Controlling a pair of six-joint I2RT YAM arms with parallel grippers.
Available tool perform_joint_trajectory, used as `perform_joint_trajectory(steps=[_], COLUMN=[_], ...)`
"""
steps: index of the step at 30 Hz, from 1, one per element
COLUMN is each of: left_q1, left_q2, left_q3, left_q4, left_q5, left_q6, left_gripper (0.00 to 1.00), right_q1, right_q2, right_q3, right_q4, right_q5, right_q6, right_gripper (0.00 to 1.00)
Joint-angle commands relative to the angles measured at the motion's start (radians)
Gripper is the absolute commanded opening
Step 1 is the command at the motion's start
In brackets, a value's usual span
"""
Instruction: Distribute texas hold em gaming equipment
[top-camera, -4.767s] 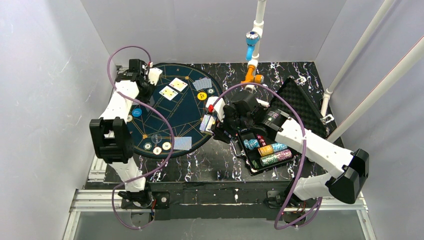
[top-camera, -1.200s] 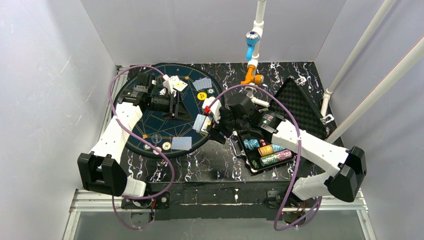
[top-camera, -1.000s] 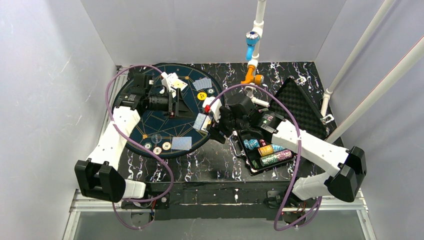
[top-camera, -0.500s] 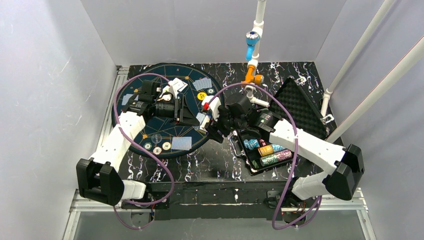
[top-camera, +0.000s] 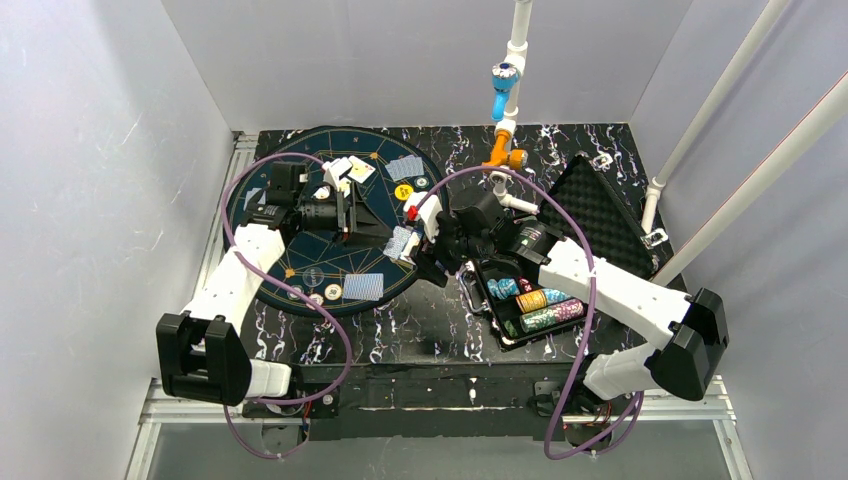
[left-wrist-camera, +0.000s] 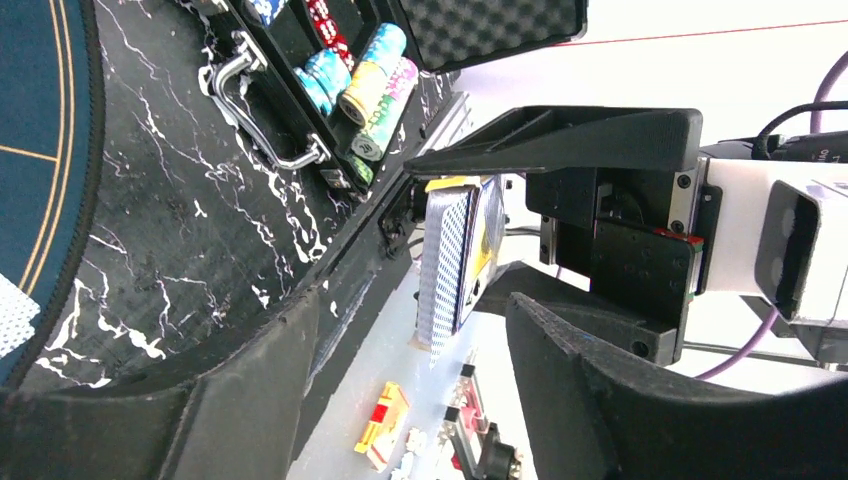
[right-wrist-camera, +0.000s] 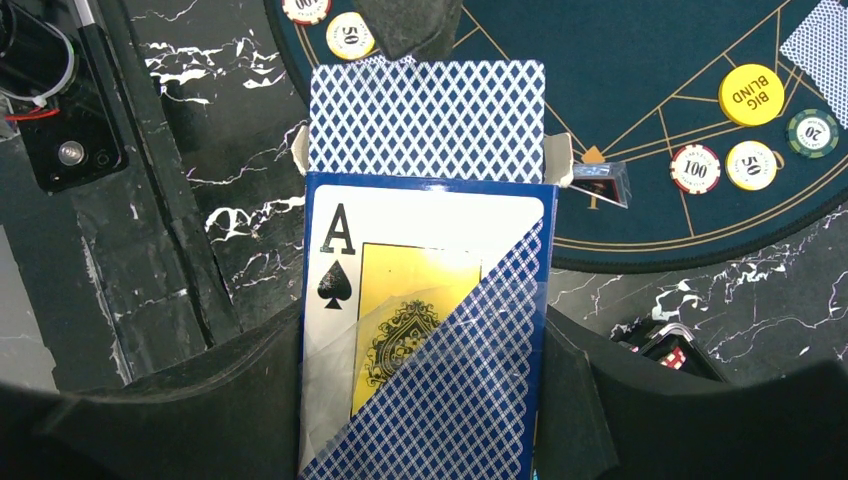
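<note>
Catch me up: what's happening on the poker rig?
Right hand grips an open card box, blue-backed cards poking out, at the felt mat's edge. Left hand is open, pointed at those cards, holding nothing. A few chips and dealt cards already lie on the mat; stacked chips sit in the case.
</note>
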Motion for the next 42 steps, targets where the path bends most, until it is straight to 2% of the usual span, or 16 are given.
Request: perform_joint_trajectory(steps=[1,10,15,17,23,32,36,42], left_q1=[-0.008,-0.100,-0.094,-0.072,-0.019,-0.017,-0.019,-0.012], left_q2=[-0.051,-0.033,-0.039,-0.038,-0.024,-0.050,-0.049,-0.063], left_q3=[-0.048,-0.089,-0.104,-0.118,-0.144,-0.129,-0.140,-0.144], left_q4=[0.091,0.093,0.064,0.081,0.118,0.170,0.202,0.174], left_q5=[0.057,-0.001,-0.011,0.005,0.034,0.071,0.077,0.048], left_q6=[-0.076,-0.040,-0.025,-0.054,-0.096,-0.127,-0.158,-0.132], left_gripper=[0.68,0.61,0.41,0.38,0.37,0.45,0.45,0.24], right_q1=[0.003,0.003,0.003,0.003,0.003,0.003,0.003,0.003], right_q2=[-0.013,0.007,-0.003,-0.009,-0.019,-0.012,-0.003,-0.007], right_q3=[0.042,0.057,0.055,0.052,0.047,0.042,0.046,0.047], right_q4=[0.027,0.038,0.030,0.026,0.017,0.014,0.019,0.007], right_q5=[0.007,0.004,0.000,-0.001,-0.004,0.008,0.005,0.008], right_q6=[0.021,0.045,0.044,0.041,0.037,0.036,0.037,0.032], right_gripper=[0.01,0.01,0.01,0.01,0.01,0.01,0.01,0.01])
